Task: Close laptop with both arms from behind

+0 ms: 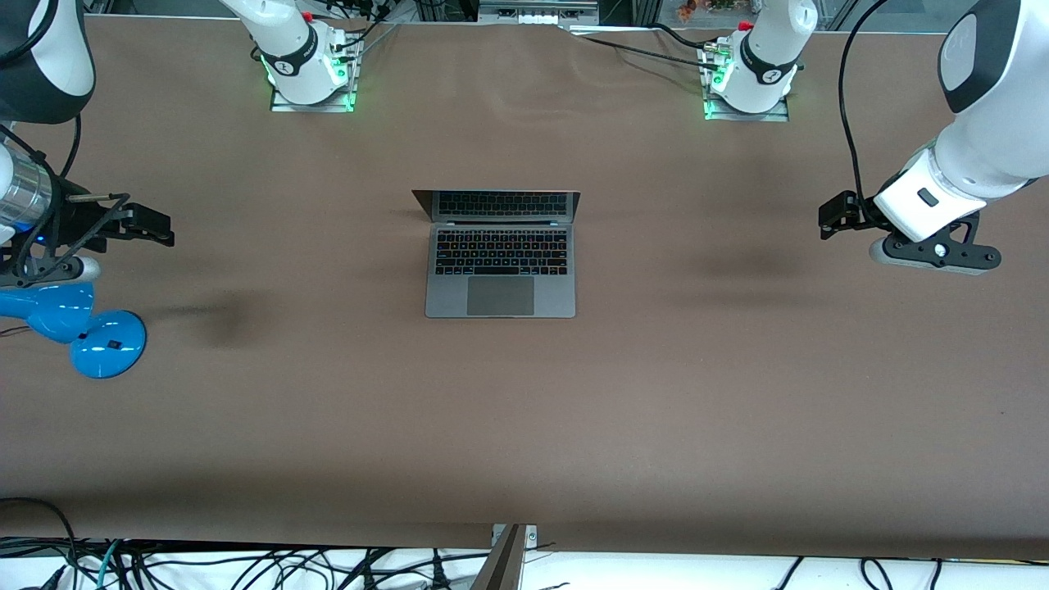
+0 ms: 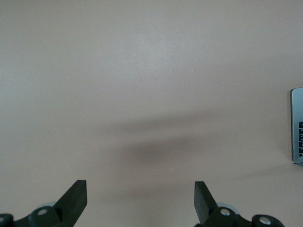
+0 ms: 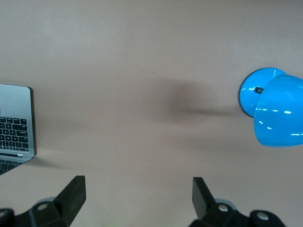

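Note:
The space-grey laptop [image 1: 500,283] lies open in the middle of the table, its lid [image 1: 497,205] raised on the side toward the robots' bases. My left gripper [image 1: 824,220] is open and empty, up over bare table toward the left arm's end. Its wrist view shows the spread fingers [image 2: 75,194] and one edge of the laptop [image 2: 297,125]. My right gripper [image 1: 168,229] is open and empty, up over bare table toward the right arm's end. Its wrist view shows a corner of the laptop [image 3: 14,125]. Both grippers are well apart from the laptop.
A blue lamp-like object [image 1: 82,324] stands at the right arm's end of the table, just under the right gripper's wrist; it also shows in the right wrist view [image 3: 274,106]. The arm bases [image 1: 311,74] stand along the table's edge. Cables lie off the edge nearest the camera.

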### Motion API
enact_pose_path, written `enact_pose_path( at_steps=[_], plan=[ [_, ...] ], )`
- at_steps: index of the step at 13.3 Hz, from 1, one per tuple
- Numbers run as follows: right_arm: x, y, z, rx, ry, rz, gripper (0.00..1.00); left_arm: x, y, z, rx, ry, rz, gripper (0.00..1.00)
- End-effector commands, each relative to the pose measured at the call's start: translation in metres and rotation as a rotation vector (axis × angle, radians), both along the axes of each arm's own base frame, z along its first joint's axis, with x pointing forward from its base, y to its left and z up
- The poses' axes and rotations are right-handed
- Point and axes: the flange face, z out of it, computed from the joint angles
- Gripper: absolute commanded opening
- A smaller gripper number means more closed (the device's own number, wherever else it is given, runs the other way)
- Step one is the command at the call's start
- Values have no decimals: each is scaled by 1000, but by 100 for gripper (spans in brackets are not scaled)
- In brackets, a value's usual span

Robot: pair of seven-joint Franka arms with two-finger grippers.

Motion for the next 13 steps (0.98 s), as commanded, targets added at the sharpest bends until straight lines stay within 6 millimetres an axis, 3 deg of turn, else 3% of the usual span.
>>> enact_pose_path(
  at_steps=[1, 13],
  plan=[
    [0, -2, 6, -12, 0, -10, 100, -3, 2, 5, -9, -8, 8, 100],
    [1, -3, 5, -10, -3, -5, 100, -3, 3, 4, -11, -1, 1, 100]
  ],
)
